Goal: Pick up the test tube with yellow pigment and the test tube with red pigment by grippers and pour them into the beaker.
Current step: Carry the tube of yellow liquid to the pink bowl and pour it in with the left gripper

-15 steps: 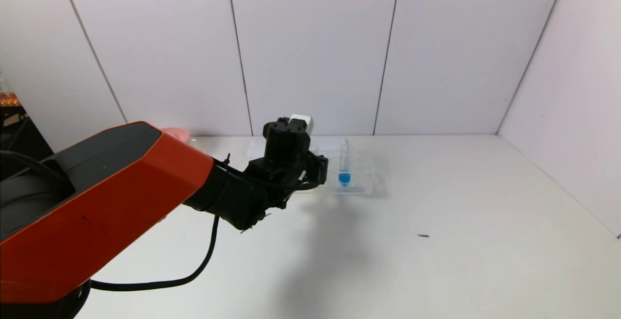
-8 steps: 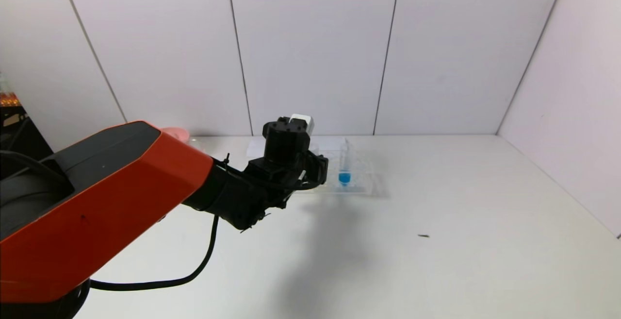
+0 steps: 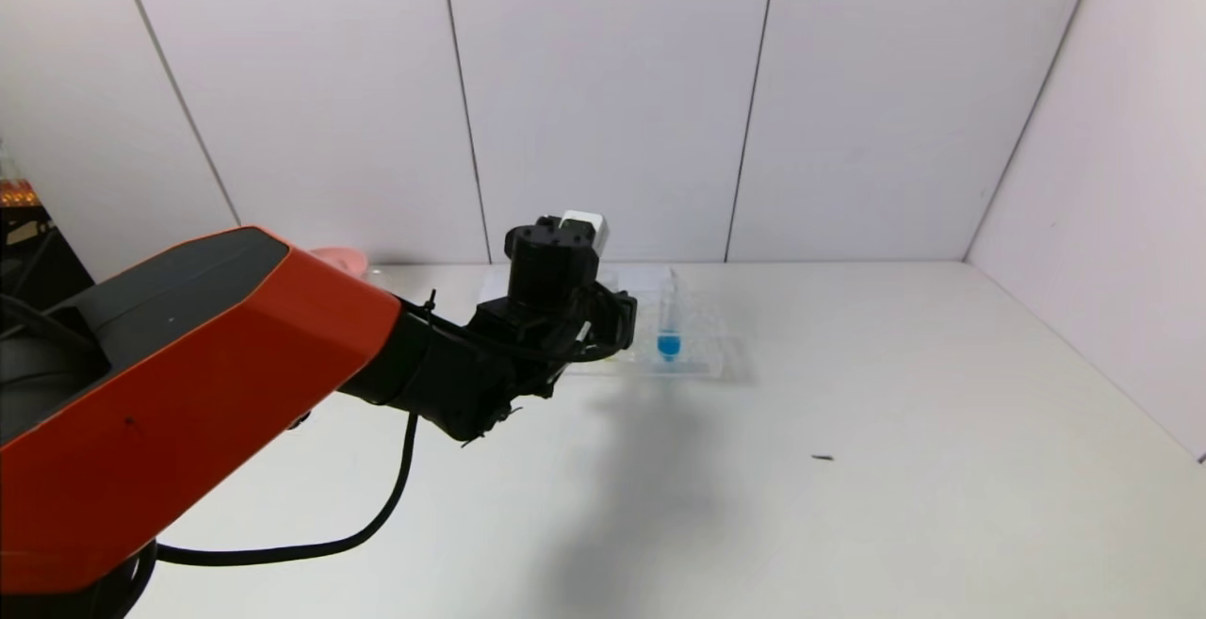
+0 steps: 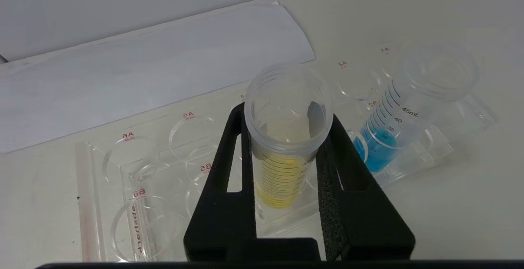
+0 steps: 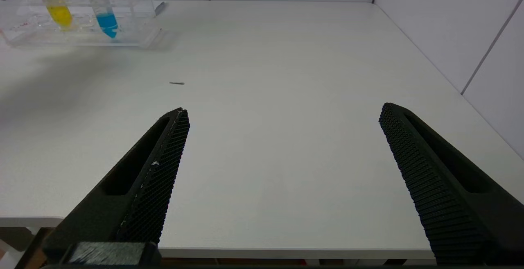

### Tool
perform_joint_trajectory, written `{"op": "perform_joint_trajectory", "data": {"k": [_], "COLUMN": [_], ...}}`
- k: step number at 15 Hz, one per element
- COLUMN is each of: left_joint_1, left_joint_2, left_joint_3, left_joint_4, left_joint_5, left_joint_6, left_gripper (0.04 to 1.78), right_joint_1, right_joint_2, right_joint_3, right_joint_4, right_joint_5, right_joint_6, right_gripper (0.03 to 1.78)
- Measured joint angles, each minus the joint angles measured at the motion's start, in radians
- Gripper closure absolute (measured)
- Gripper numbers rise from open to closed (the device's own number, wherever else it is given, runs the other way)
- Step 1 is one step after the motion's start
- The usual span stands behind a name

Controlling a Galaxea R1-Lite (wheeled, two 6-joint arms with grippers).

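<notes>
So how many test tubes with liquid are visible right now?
2. The test tube with yellow pigment stands in the clear rack, clamped by the left tool. The blue tube stands in the rack beside it. No red tube shows; it may be hidden.

The left arm (image 3: 188, 383) reaches over the white table (image 3: 848, 431) to the clear rack (image 3: 692, 355). A blue tube (image 3: 669, 322) stands in the rack.

"45mL" on blue tube (image 4: 389, 134), "A6" on rack (image 4: 102, 187)
</notes>
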State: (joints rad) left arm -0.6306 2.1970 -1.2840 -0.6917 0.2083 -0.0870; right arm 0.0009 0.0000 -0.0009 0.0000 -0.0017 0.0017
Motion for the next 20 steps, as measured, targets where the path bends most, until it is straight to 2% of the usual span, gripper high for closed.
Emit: {"op": "perform_joint_trajectory", "data": {"k": [13, 20], "left_joint_1": [-0.003, -0.003], "left_joint_2": [-0.115, -0.254], "left_joint_3": [-0.024, 0.007], "left_joint_4": [0.01, 0.078], "left_joint_5": [-0.008, -0.009], "left_joint_6": [0.063, 0.077], "left_gripper": [1.38, 1.38], "right_joint_1": [0.0, 0.0], "right_joint_2": [0.0, 0.0], "right_joint_3": [0.0, 0.0], "right_joint_4": [0.0, 0.0], "right_joint_5": [0.0, 0.0], "right_joint_6": [0.0, 0.0], "right_gripper": [0.11, 0.11]}}
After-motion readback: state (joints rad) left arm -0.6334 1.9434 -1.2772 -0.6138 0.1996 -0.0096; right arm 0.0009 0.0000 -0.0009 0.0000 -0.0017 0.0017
